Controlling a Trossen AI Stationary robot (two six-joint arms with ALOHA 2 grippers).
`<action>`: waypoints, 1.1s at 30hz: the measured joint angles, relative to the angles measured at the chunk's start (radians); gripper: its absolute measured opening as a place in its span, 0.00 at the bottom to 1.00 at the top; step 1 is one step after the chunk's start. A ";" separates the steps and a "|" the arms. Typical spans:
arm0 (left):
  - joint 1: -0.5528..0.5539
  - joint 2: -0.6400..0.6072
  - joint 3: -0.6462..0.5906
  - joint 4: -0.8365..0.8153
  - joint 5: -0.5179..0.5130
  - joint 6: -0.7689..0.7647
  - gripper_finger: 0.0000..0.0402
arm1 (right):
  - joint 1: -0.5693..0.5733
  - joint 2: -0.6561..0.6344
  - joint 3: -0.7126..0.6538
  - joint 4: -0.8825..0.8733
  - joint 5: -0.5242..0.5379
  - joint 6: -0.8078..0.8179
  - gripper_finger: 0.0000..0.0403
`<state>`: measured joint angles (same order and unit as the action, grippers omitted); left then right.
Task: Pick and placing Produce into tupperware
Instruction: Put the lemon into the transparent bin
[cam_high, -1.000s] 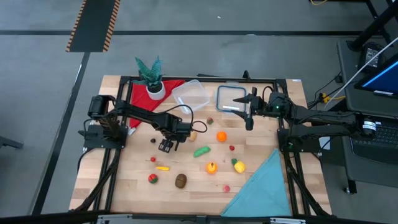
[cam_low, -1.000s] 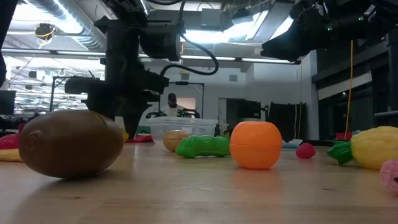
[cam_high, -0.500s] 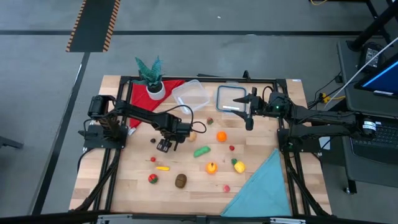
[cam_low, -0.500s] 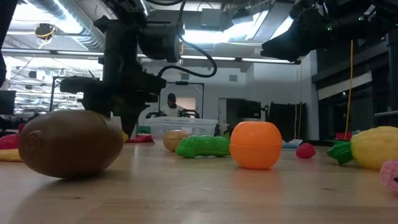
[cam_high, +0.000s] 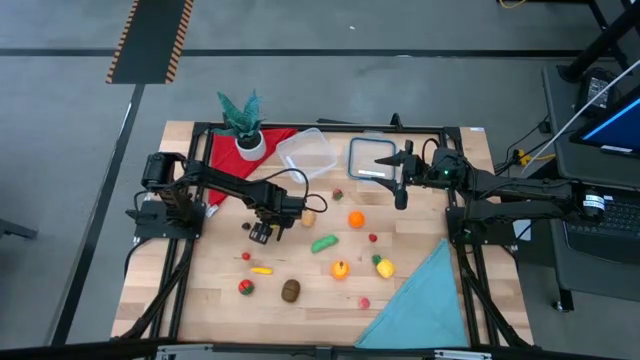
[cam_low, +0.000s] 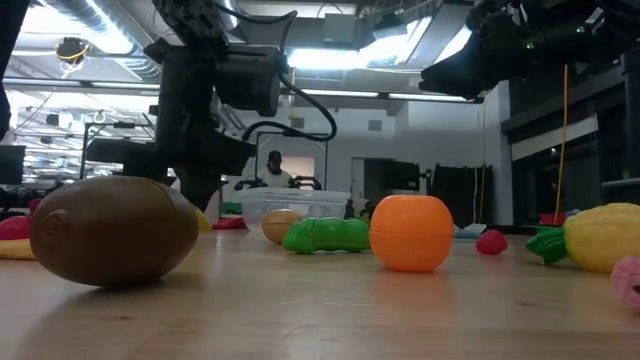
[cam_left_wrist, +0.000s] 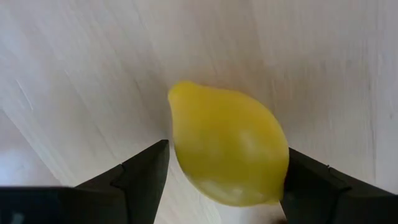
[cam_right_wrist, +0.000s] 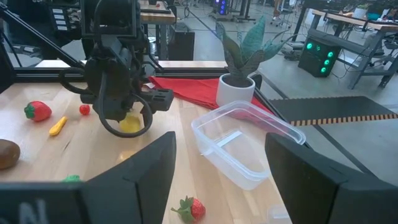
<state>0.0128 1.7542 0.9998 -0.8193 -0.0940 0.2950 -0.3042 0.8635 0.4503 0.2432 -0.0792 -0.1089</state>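
Left wrist view: the yellow lemon (cam_left_wrist: 227, 146) is seen lying on the worktop (cam_left_wrist: 93, 74) directly between the wide-open fingers of the left gripper (cam_left_wrist: 221, 177), not yet clamped, while the tupperware (cam_high: 306, 153) is placed well apart, toward the waiting open right gripper (cam_high: 403, 178).

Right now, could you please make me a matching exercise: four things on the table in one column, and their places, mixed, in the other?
1 lemon
2 plant
3 kiwi
4 blue cloth

A near-right corner
B between the left tool's fingers
C on the red cloth
D front, near the middle

Pairs: 1-B, 2-C, 3-D, 4-A
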 joint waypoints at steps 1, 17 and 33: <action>0.000 0.000 0.000 0.002 0.001 -0.005 0.65 | 0.000 0.000 0.000 0.000 0.000 0.000 0.62; 0.000 0.000 0.000 0.024 0.008 -0.187 0.65 | 0.000 0.000 0.000 0.000 0.000 -0.001 0.62; 0.020 -0.001 0.000 0.028 0.019 -0.358 0.50 | 0.000 0.000 0.000 0.000 0.000 -0.001 0.62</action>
<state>0.0324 1.7531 1.0000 -0.7918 -0.0750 -0.0630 -0.3044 0.8635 0.4503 0.2432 -0.0792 -0.1097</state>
